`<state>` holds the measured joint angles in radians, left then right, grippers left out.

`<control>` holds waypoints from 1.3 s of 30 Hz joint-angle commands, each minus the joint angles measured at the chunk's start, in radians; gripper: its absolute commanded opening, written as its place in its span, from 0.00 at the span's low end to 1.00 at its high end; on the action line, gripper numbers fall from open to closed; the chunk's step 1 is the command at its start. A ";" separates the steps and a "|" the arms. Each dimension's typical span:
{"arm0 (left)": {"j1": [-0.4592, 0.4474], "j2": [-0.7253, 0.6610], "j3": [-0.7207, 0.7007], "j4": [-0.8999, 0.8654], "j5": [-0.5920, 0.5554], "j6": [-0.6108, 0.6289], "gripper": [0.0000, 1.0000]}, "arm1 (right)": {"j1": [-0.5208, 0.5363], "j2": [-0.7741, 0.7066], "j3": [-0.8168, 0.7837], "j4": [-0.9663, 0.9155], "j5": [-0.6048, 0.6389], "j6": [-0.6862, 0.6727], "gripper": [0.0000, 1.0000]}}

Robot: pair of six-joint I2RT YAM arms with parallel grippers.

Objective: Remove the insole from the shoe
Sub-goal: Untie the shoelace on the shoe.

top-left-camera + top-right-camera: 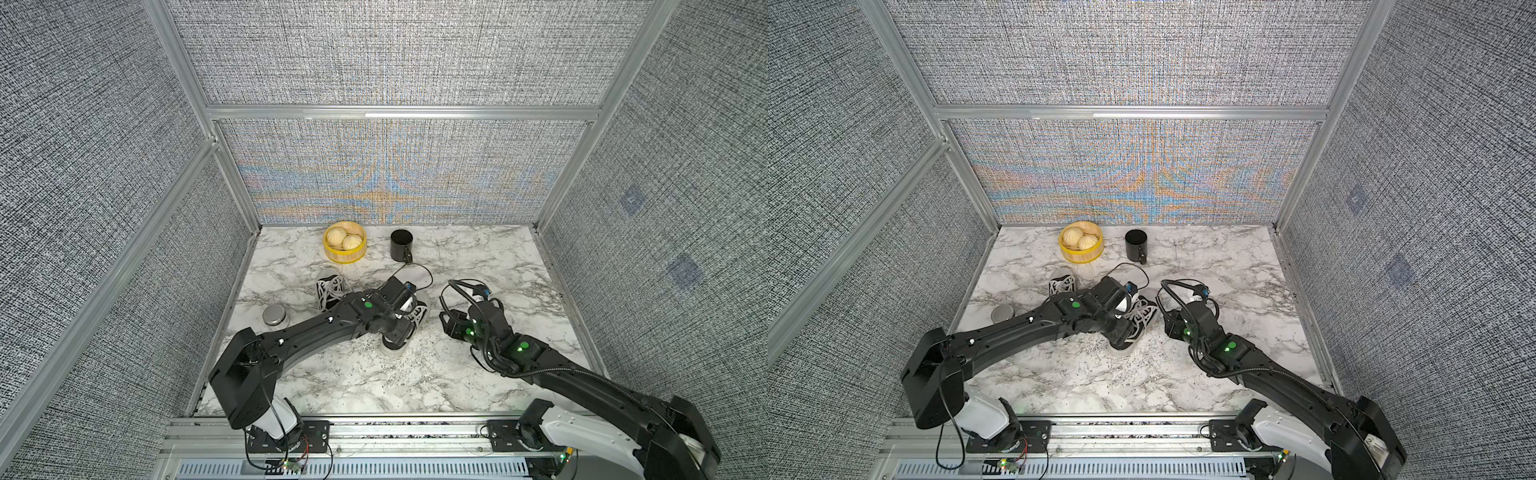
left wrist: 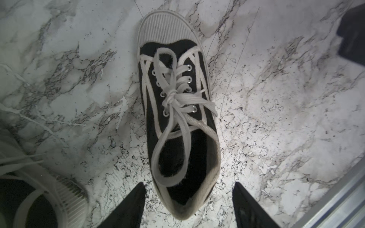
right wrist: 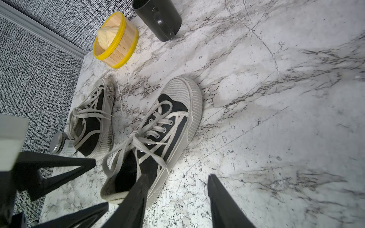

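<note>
1. The left arm hides most of the shoe in both top views. Only its heel, part of its toe and some laces peek out.
2. The insole is lost in the dark inside the shoe.
3. The shoe sits near the middle of the tabletop.
4. The left tool is spread wide, one finger on each side of the heel, holding nothing.
5. The right tool is spread too, beside the shoe, holding nothing.
6. The tabletop looks like marble, with grey woven walls around it.

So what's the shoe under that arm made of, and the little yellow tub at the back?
The shoe looks like black canvas, matte and woven, with a ribbed, whitish toe cap, probably rubber, and flat fabric laces. The tub shows pale wooden slats between glossy yellow bands, which are likely plastic.
</note>
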<state>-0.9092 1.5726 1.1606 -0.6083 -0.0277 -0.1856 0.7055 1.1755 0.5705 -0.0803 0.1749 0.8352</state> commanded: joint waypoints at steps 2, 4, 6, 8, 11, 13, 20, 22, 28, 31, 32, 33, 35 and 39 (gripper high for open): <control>0.000 0.056 0.060 -0.089 -0.118 0.073 0.64 | -0.005 -0.011 -0.007 -0.012 0.000 0.003 0.52; 0.001 0.096 0.101 -0.133 -0.168 0.040 0.62 | -0.007 -0.015 -0.010 -0.013 0.000 0.001 0.52; 0.000 0.123 0.117 -0.144 -0.154 0.060 0.59 | -0.008 -0.020 -0.014 -0.010 -0.001 0.001 0.52; 0.001 0.143 0.126 -0.143 -0.165 0.059 0.54 | -0.009 -0.023 -0.023 0.008 -0.010 -0.002 0.52; 0.002 0.165 0.134 -0.142 -0.181 0.077 0.47 | -0.009 -0.022 -0.040 0.056 -0.050 -0.017 0.52; 0.004 0.165 0.133 -0.130 -0.177 0.087 0.41 | -0.008 -0.017 -0.048 0.079 -0.072 -0.029 0.51; 0.030 0.116 0.094 -0.065 -0.205 0.088 0.25 | -0.013 -0.050 -0.109 0.187 -0.116 -0.093 0.50; 0.051 0.094 0.067 -0.029 -0.181 0.071 0.22 | -0.016 -0.093 -0.174 0.305 -0.152 -0.132 0.49; 0.098 0.095 0.036 0.017 -0.085 0.033 0.19 | -0.007 -0.151 -0.284 0.485 -0.183 -0.361 0.46; 0.106 0.093 0.025 0.037 -0.056 0.020 0.19 | 0.009 -0.130 -0.263 0.489 -0.205 -0.566 0.45; 0.108 0.089 0.017 0.045 -0.050 0.014 0.19 | 0.011 -0.114 -0.251 0.487 -0.209 -0.623 0.45; 0.111 0.082 0.008 0.059 -0.040 0.007 0.19 | 0.011 -0.090 -0.238 0.485 -0.211 -0.669 0.44; 0.117 0.071 -0.011 0.075 -0.022 -0.004 0.18 | 0.004 -0.035 -0.196 0.473 -0.239 -0.721 0.42; 0.127 0.067 -0.037 0.087 -0.008 -0.018 0.12 | -0.024 0.099 -0.120 0.451 -0.369 -0.672 0.38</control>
<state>-0.7883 1.6459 1.1320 -0.5472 -0.0681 -0.1841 0.6868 1.2282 0.4221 0.3489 -0.0990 0.2050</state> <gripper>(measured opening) 0.125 0.379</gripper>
